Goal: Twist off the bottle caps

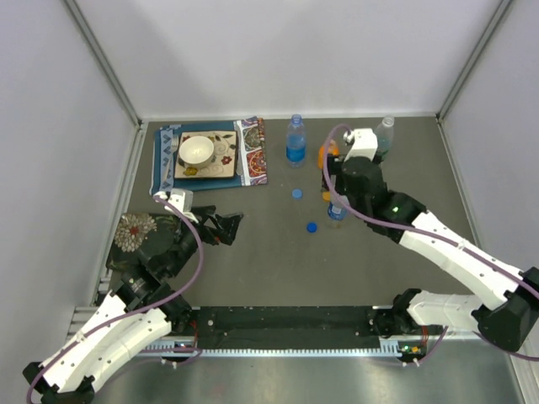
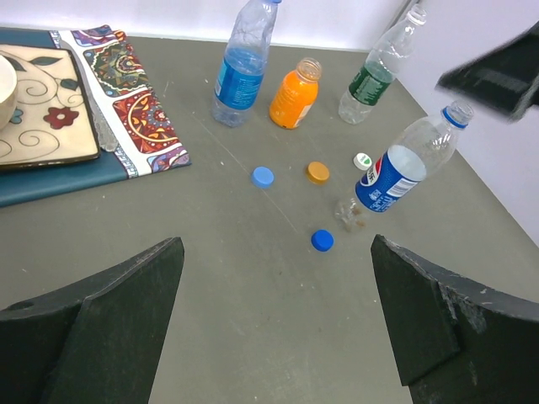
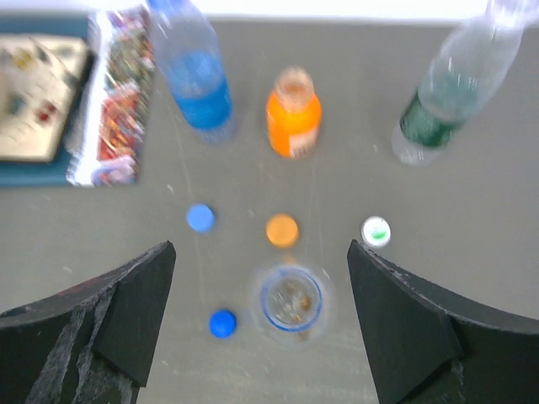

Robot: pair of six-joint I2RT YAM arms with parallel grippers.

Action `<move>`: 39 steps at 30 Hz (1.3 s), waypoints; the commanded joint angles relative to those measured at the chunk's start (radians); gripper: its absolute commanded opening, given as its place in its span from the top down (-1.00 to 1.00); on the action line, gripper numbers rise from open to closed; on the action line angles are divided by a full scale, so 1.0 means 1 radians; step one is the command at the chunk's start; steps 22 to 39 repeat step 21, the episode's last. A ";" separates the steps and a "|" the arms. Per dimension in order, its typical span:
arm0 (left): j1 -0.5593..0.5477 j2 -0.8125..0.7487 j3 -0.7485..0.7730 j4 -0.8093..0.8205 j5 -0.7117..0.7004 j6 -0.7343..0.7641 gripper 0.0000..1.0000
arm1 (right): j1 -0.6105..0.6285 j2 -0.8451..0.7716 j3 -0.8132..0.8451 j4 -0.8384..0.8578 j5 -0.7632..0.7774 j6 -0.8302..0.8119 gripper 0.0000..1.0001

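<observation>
The four caps lie flat on the counter, all off the bottles. The light blue cap, the orange cap and the white cap make a loose row, and the dark blue cap lies nearer to the arms.

Behind the row three bottles stand upright with their long axis vertical: the blue-label bottle, the short orange bottle with an open mouth, and the green-label bottle. The fourth bottle stands just beside the white cap, its open neck pointing up. We cannot tell what is inside it.

The right hand hangs over this bottle with its fingers apart, holding nothing. The left hand is well apart from the caps, fingers also wide apart.

At the far left a bowl sits on a plate, on a patterned mat.
</observation>
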 commanded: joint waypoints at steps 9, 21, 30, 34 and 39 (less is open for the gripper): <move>0.001 0.140 0.072 -0.029 -0.115 -0.109 -0.97 | 0.031 -0.259 0.254 0.015 -0.056 -0.087 -0.90; 0.001 0.337 0.157 -0.089 -0.141 -0.237 -0.96 | 0.032 -0.607 -0.104 -0.006 0.007 -0.048 -0.96; 0.001 0.337 0.157 -0.089 -0.141 -0.237 -0.96 | 0.032 -0.607 -0.104 -0.006 0.007 -0.048 -0.96; 0.001 0.337 0.157 -0.089 -0.141 -0.237 -0.96 | 0.032 -0.607 -0.104 -0.006 0.007 -0.048 -0.96; 0.001 0.337 0.157 -0.089 -0.141 -0.237 -0.96 | 0.032 -0.607 -0.104 -0.006 0.007 -0.048 -0.96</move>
